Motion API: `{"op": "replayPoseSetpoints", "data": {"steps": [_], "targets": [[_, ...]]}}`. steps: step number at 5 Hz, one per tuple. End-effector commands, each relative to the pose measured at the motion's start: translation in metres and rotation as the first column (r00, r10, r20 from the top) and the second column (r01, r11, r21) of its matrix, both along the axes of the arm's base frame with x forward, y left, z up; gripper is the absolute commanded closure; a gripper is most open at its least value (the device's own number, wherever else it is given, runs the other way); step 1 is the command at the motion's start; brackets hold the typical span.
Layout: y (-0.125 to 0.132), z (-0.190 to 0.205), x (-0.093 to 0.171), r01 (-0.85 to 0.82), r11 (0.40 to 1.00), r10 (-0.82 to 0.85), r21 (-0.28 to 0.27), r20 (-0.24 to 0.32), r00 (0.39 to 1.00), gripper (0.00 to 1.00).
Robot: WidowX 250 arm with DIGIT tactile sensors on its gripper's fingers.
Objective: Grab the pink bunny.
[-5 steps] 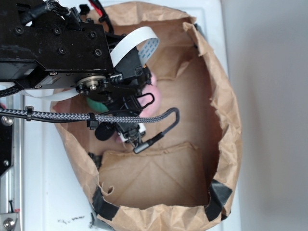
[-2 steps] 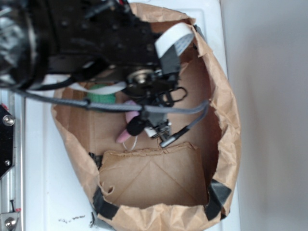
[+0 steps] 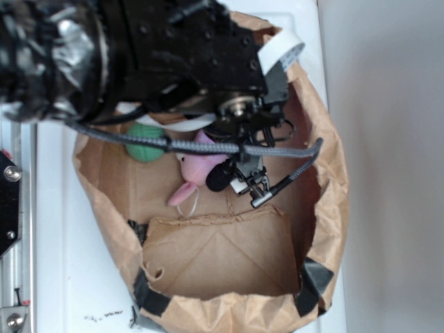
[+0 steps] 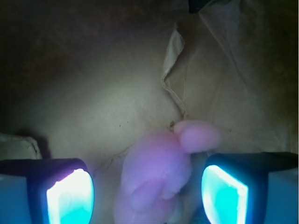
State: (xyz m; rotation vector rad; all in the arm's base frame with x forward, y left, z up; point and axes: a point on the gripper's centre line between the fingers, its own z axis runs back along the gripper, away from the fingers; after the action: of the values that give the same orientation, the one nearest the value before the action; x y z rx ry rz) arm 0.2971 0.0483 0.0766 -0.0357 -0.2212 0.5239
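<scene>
The pink bunny (image 3: 195, 165) lies on the floor of a brown paper bag (image 3: 327, 173), one long ear (image 3: 182, 194) pointing toward the front. My gripper (image 3: 241, 177) hangs inside the bag just right of it, partly hiding its body. In the wrist view the bunny (image 4: 156, 175) sits between the two glowing pads (image 4: 70, 198), nearer the right one, with a gap on each side. My gripper (image 4: 147, 196) is open and touches nothing.
A round green knitted ball (image 3: 144, 142) rests a little left of the bunny, under the arm's cable. The bag's crumpled walls ring the space closely. A folded cardboard flap (image 3: 222, 257) covers the bag's front floor. White surface (image 3: 62, 263) lies outside.
The arm has swung to the right inside the bag, uncovering the green ball and most of the bunny. The gripper has shifted right with it.
</scene>
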Motion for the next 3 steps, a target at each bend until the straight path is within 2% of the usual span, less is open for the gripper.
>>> {"op": "replayPoseSetpoints", "data": {"steps": [1, 3], "targets": [[-0.009, -0.011, -0.004, 0.016, 1.0, -0.015, -0.01, 0.044, 0.999, 0.0], [-0.025, -0.022, -0.02, 0.034, 0.999, -0.034, -0.007, 0.014, 0.999, 0.0]]}}
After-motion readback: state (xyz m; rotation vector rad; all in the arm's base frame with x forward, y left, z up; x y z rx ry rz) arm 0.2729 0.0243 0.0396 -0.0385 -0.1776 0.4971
